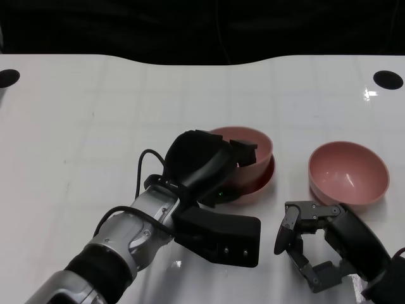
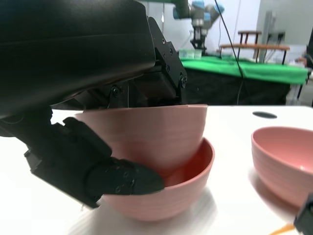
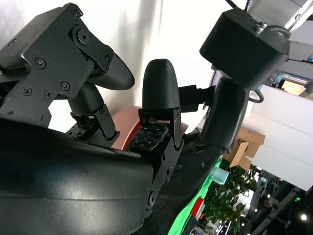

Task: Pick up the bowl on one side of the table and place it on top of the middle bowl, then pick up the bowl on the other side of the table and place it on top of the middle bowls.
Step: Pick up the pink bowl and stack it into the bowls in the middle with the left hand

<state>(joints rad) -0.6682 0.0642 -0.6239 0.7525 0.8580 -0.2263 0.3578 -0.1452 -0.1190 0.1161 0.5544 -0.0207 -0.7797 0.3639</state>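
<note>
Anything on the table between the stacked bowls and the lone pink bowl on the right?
Nothing: in the head view, only bare white table separates the stacked bowls from the lone pink bowl.

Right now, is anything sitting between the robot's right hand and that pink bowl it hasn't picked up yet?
Nothing visible does. The right hand hovers above the bare white table just in front of the lone pink bowl, with only empty tabletop between them. The left hand and the stacked bowls sit off to the side.
</note>
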